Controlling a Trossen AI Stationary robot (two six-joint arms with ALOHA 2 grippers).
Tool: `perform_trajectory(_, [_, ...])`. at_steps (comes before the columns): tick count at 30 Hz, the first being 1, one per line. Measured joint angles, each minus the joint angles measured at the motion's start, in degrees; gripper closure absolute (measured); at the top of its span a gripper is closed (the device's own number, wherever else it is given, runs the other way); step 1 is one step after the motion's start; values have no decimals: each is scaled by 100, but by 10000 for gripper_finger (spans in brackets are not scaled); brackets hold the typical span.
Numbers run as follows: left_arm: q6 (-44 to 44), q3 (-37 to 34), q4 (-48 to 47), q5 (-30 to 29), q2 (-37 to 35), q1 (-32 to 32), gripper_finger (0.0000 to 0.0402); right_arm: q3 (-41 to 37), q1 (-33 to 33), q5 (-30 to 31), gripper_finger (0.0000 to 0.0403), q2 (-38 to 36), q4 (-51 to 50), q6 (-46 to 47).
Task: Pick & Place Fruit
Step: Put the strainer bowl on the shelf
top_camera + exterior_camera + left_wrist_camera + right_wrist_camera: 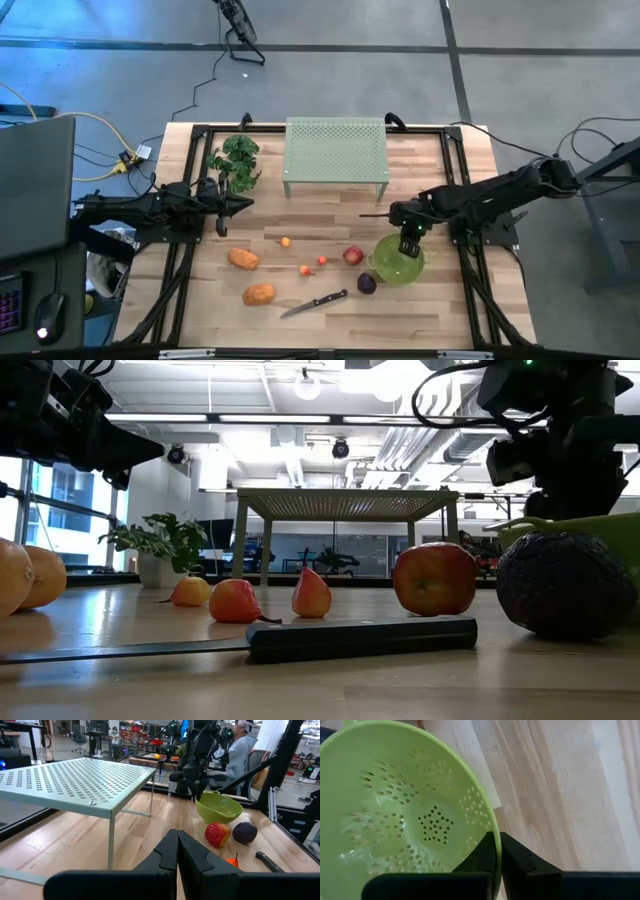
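The fruit lies loose on the wooden table: two orange ovals, a red round one, a dark purple one and three tiny ones. A green colander stands right of them, with nothing inside it in the right wrist view. My right gripper is over its far rim, shut on it. My left gripper hovers shut above the table's left part, near the leafy bunch. My right gripper pinches the colander's rim, one finger inside the bowl and one outside. The fingers come from above, pointing down. The colander looks upright with its underside on the table.
A pale green perforated rack stands at the table's far middle. A black-handled knife lies near the front edge between the lower orange oval and the purple fruit. A person sits beyond the table's right side. Bare wood lies right of the colander.
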Motion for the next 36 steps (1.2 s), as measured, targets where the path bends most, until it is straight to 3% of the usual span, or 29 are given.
perform_trajectory(9, [0, -2, 11, 2, 2, 1, 401, 76, 2, 91, 398, -334, -166, 296])
perform_trajectory(16, [0, -2, 15, 2, 2, 0, 401, 818, 1, 400, 398, -362, -780, 279])
perform_trajectory(28, [0, -2, 17, 2, 2, 2, 401, 1860, -13, 791, 398, -358, -865, 280])
perform_trajectory(36, [0, -4, 20, 4, 2, 0, 401, 2465, -415, 1025, 397, -358, -821, 255])
